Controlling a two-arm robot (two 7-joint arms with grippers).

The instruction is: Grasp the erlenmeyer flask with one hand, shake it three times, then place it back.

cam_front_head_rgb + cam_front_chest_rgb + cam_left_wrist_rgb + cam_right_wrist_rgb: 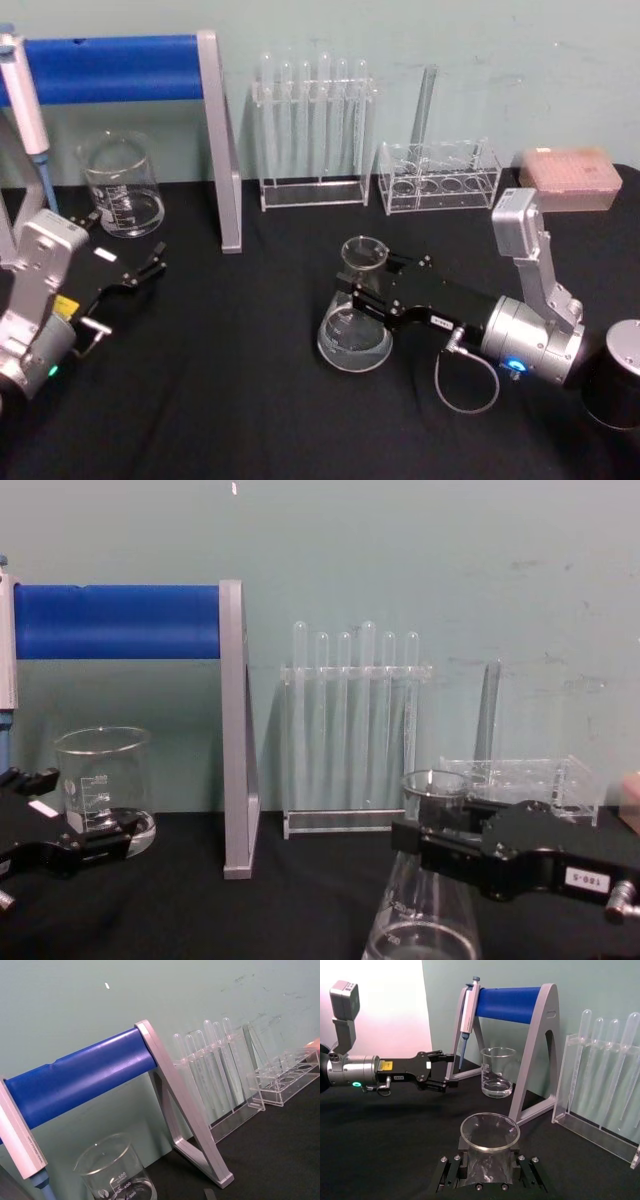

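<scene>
Over on the left, the left gripper sits low beside the beaker, fingers apart. Mid-table, the erlenmeyer flask is upright, its base seemingly just above the black table, the right gripper clamped round its neck.

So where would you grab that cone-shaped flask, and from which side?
The narrow neck of the erlenmeyer flask, just under its flared rim, from the right side: it is upright, the base looks too wide, and the rim should stop slipping. The right gripper grips there.
</scene>
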